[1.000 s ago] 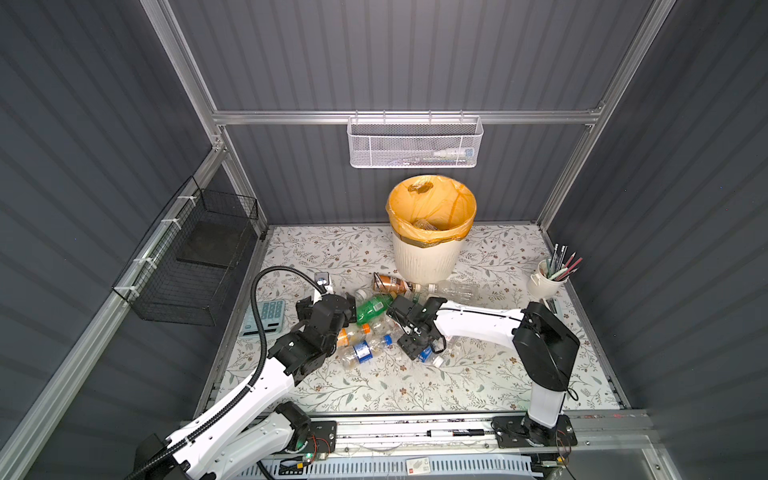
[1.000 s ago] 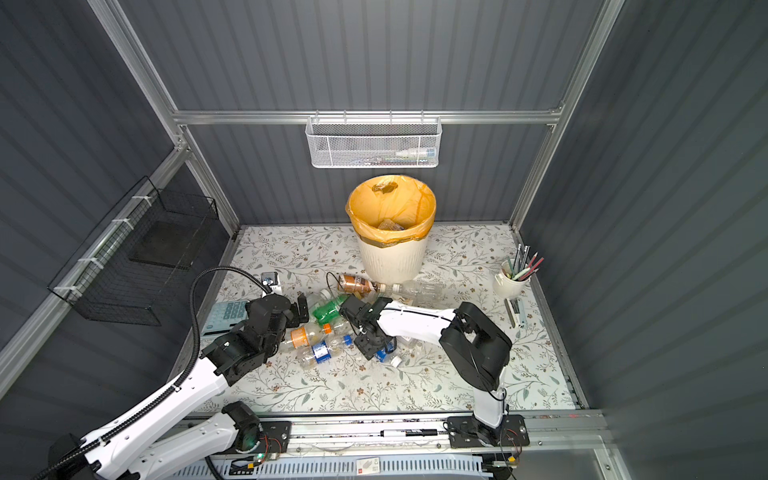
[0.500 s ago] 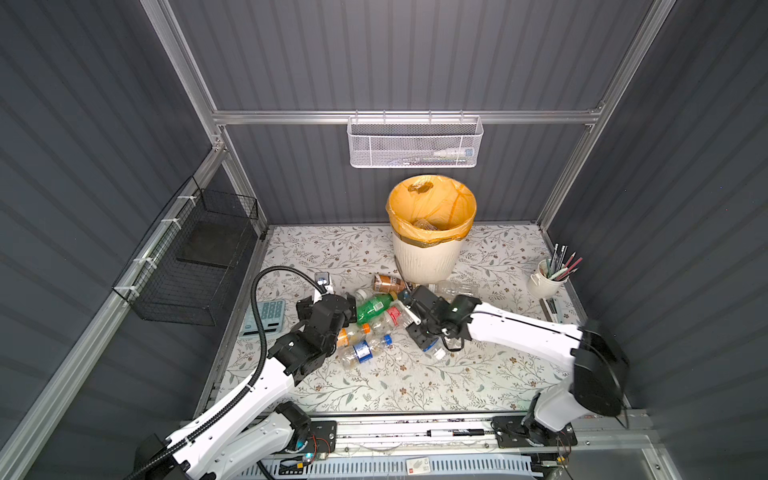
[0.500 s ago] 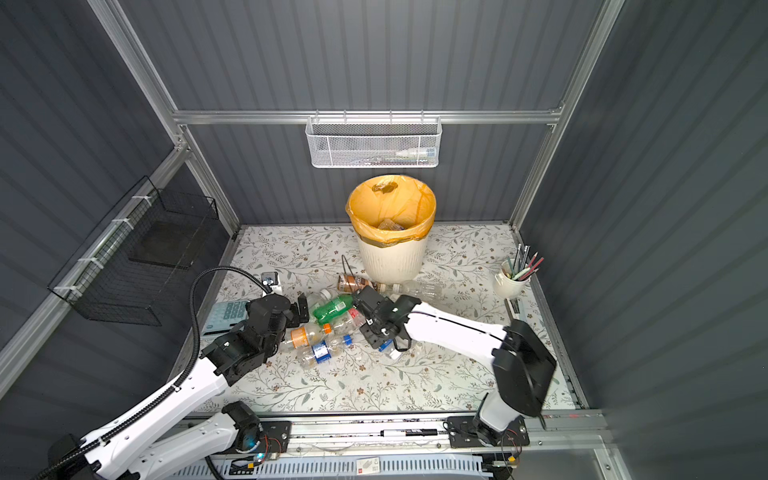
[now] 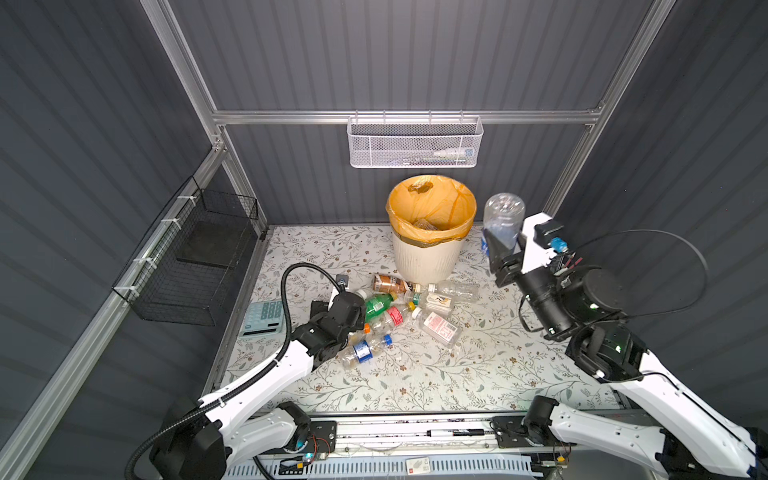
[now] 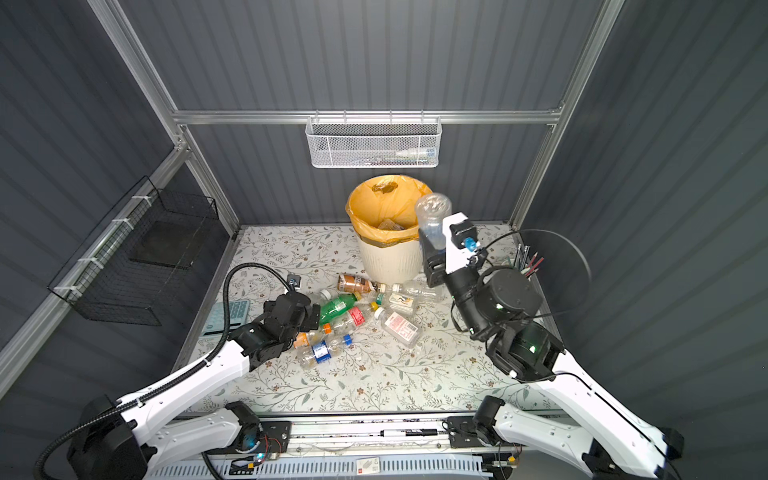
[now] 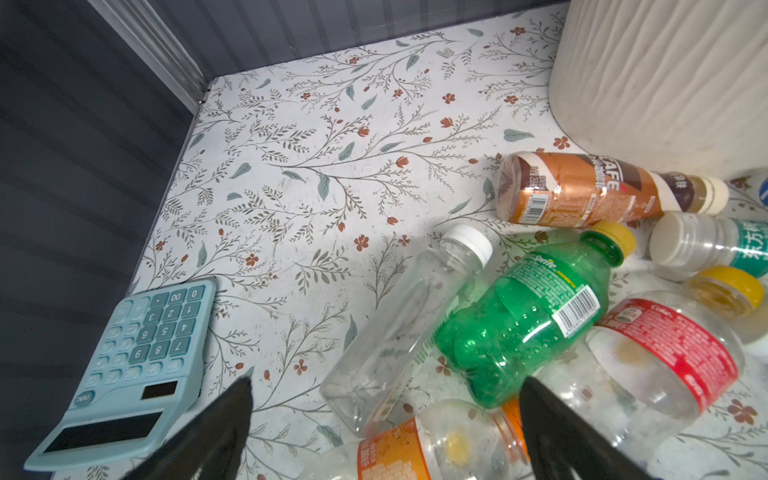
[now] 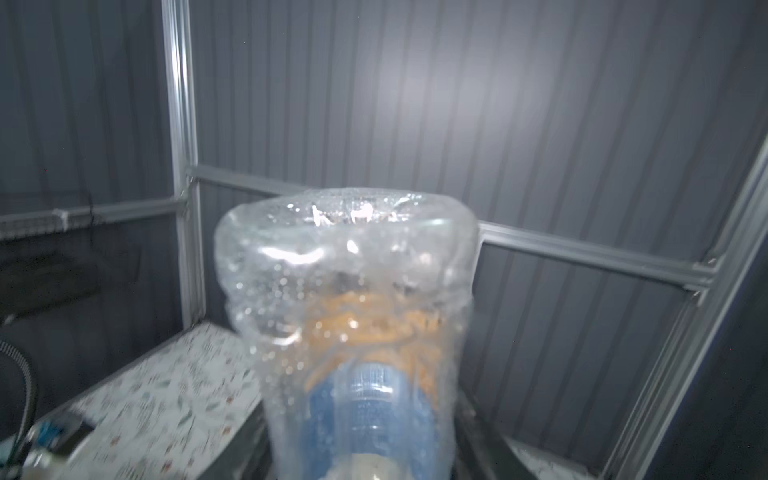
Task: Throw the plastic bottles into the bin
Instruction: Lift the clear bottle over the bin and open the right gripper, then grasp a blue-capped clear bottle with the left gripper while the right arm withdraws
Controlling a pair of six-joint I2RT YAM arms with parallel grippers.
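The right gripper [image 5: 500, 246] is clamped on one clear, blue-labelled bottle [image 5: 503, 210], held base up in the air just beside the rim of the single bin [image 5: 428, 259]. About nine plastic bottles [image 5: 441, 329], one of them green, lie heaped on the floral table [image 5: 415, 386] before the bin. The left gripper [image 7: 386, 388] hovers over them, jaws wide apart. One blue calculator [image 5: 264, 318] lies near.
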